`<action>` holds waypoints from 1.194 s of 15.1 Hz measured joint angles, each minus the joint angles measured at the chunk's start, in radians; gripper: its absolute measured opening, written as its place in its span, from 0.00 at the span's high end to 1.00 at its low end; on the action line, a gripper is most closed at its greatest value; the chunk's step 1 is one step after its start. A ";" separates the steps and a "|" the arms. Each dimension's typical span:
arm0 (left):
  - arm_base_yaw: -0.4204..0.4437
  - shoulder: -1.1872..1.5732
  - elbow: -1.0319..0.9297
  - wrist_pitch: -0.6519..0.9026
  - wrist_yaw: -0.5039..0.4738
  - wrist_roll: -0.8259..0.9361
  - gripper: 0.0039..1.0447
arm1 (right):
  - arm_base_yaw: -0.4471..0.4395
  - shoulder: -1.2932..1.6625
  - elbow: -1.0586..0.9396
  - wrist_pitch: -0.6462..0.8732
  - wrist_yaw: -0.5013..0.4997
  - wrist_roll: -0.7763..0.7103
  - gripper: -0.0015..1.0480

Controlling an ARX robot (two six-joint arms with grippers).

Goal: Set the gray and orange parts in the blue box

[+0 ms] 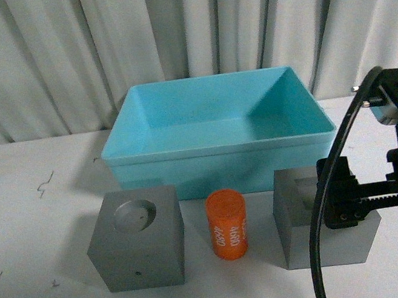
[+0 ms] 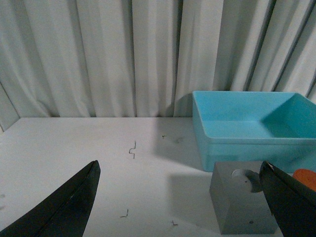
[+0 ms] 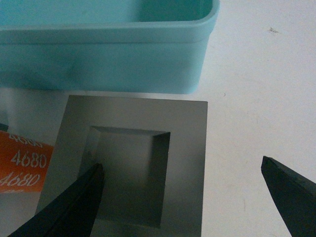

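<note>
The light blue box (image 1: 218, 153) stands at the back middle of the table. In front of it, in a row, stand a gray cube with a round recess (image 1: 137, 237), an orange cylinder with white print (image 1: 228, 225), and a gray cube with a square recess (image 1: 299, 216). My right gripper (image 3: 182, 197) is open just above the square-recess cube (image 3: 133, 168), one finger over its recess, the other past its side over bare table. My left gripper (image 2: 180, 197) is open and empty, well above the table left of the round-recess cube (image 2: 242, 195).
White table (image 1: 30, 219) with a pleated curtain behind. Small dark wire scraps (image 2: 132, 149) lie on the table left of the box. The right arm and its black cable (image 1: 337, 173) stand in front of the right cube.
</note>
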 joint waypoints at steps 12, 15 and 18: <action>0.000 0.000 0.000 0.000 0.000 0.000 0.06 | 0.022 0.037 0.006 -0.009 0.058 0.082 0.82; 0.000 0.000 0.000 0.000 0.000 0.000 0.06 | 0.029 -0.145 -0.023 -0.146 0.048 0.086 0.82; 0.000 0.000 0.000 0.000 0.000 0.000 0.06 | 0.023 -0.341 0.102 -0.189 0.012 0.062 0.82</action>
